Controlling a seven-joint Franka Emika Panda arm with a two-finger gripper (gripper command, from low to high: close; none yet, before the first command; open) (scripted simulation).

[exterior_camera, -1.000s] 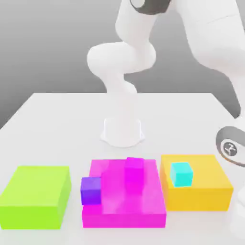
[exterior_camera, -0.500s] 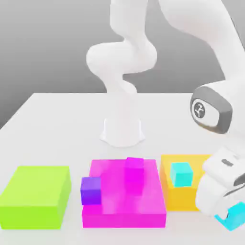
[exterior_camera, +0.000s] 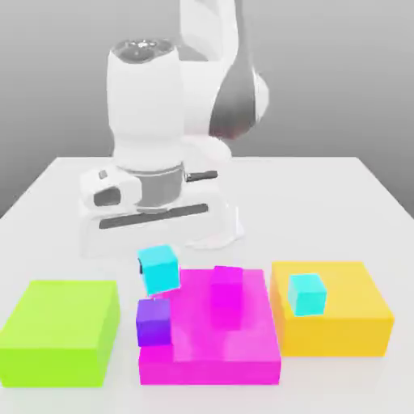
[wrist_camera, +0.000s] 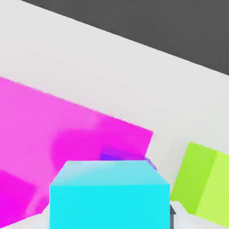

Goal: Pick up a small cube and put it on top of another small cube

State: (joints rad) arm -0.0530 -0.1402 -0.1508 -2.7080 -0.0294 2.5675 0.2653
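Cyan small cube (exterior_camera: 159, 268) is hanging in the air, clamped in the gripper (exterior_camera: 154, 260), whose fingers are squeezing its sides. It is hovering just above the purple cube (exterior_camera: 153, 321) (apart, not touching), which is sitting on the big magenta block (exterior_camera: 210, 346). A second cyan cube (exterior_camera: 306, 293) is resting on the orange block (exterior_camera: 340, 327); a green block (exterior_camera: 58, 331) is lying beyond the purple cube, on the side away from the magenta block.

Simulated tabletop (exterior_camera: 65, 186), flat rendered blocks (exterior_camera: 57, 327)
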